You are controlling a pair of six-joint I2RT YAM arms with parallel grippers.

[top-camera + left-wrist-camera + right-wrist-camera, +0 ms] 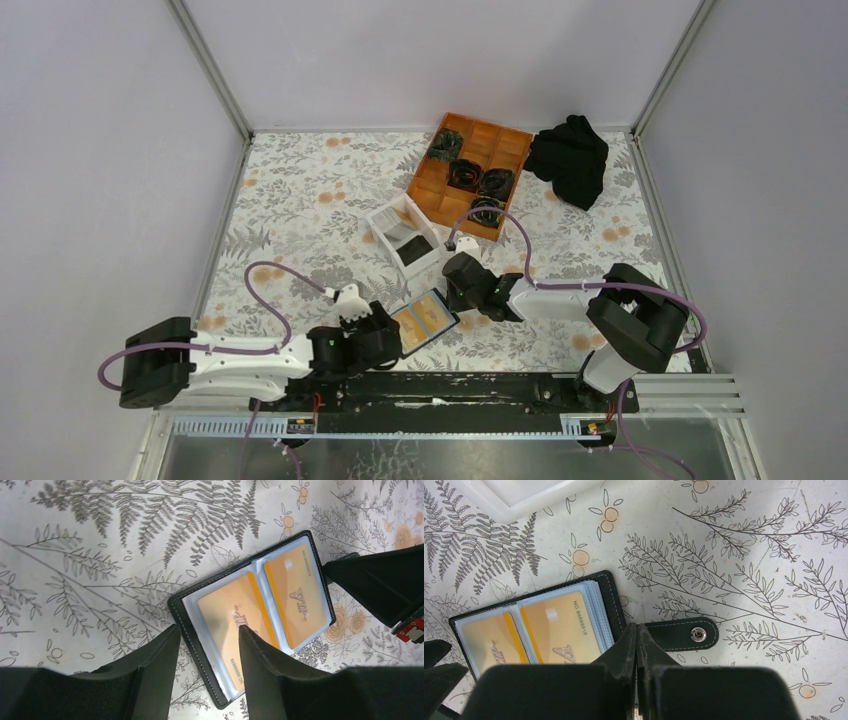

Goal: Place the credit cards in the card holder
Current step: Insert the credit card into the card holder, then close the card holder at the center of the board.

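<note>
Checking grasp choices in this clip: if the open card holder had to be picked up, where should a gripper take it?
Probably the strap tab, pinched across its width from above. The card holder lies open and flat, its faces too broad to pinch, while the narrow tab juts clear of its edge.

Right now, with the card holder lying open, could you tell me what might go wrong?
1. The right jaws, shut, sit by the strap tab; if they lift, the card holder may fold shut.
2. The left jaws stand open astride its edge, partly over an orange card; closing could drag it out.
</note>
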